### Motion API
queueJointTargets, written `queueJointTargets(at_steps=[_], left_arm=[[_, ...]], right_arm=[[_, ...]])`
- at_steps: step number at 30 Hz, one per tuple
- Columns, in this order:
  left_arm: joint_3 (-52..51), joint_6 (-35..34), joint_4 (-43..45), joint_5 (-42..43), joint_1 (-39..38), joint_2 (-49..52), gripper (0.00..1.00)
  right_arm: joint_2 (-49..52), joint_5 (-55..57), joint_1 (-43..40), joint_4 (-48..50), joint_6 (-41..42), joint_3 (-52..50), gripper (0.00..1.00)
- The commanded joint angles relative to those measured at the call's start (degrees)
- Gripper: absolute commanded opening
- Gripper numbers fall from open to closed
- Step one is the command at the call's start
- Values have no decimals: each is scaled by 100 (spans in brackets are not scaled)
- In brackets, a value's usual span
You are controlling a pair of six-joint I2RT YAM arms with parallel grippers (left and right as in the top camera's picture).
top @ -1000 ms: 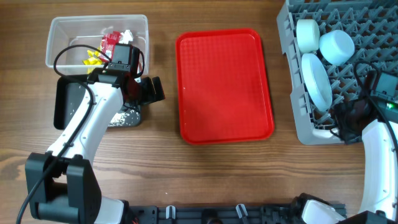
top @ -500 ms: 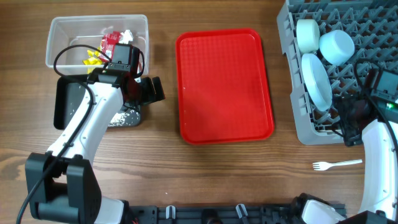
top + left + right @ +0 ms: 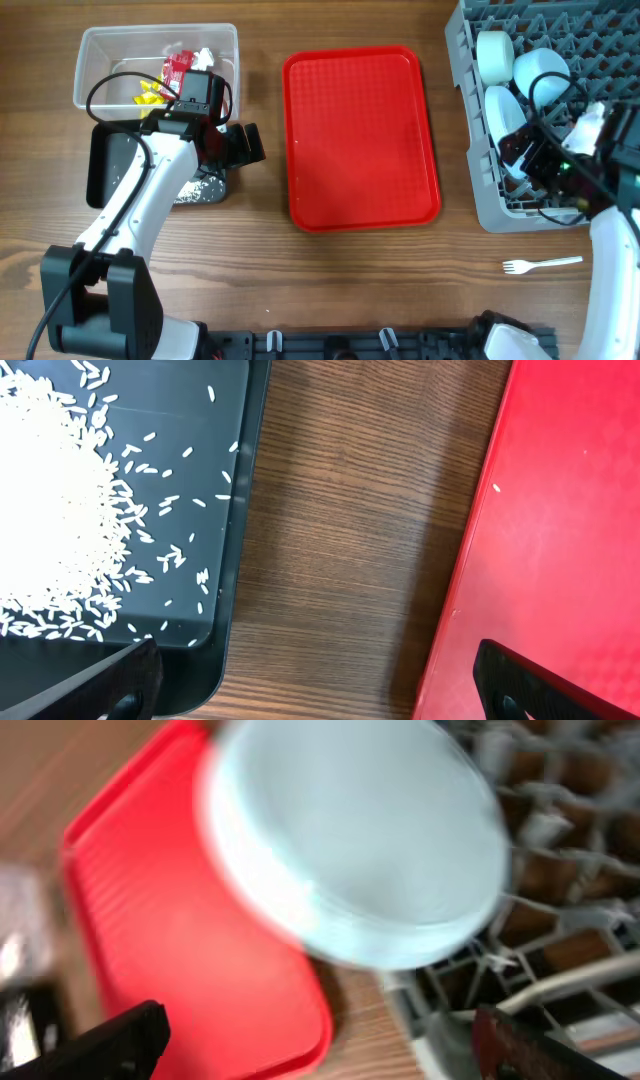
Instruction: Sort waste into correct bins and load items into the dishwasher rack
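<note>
A white plastic fork lies on the wooden table, right of the flat red serving tray. Jaws spread and empty, the right gripper sits farther right and the left gripper just left; the flat fork could skid when pinched

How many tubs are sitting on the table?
2. A clear tub at the far left corner; a black tub right beside it, nearer the robot, partly under an arm. None seems hidden.
</note>
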Motion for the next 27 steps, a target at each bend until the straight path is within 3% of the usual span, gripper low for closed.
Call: queueJointTargets(at_steps=[1,6,9,11,19,21,23,27], left_arm=[[-26,-50,0,46,-15,11,100],[-26,-50,0,48,-15,11,100],[-26,-50,0,48,-15,11,100],[-26,-50,0,48,-15,11,100],[-26,-50,0,48,-15,11,100],[-26,-50,0,48,-15,11,100],[-26,-50,0,48,-15,11,100],[-26,-50,0,48,-15,11,100]], right_arm=[[-734,-721,446,-297,-1381,533,100],[-1969,-743,1696,-658,-1849,708,100],[-2474,-743,2142,-887,-1283,708,100],[-2610,-721,2168,-885,-938,708,100],[-2594,79,2170,-1060,-1086,647,100],[-2682,199,2168,-498,-1613,310,100],[-3029,181,2166,673,-2273,-527,100],[-4474,122,2166,2833,-2116,-2942,100]])
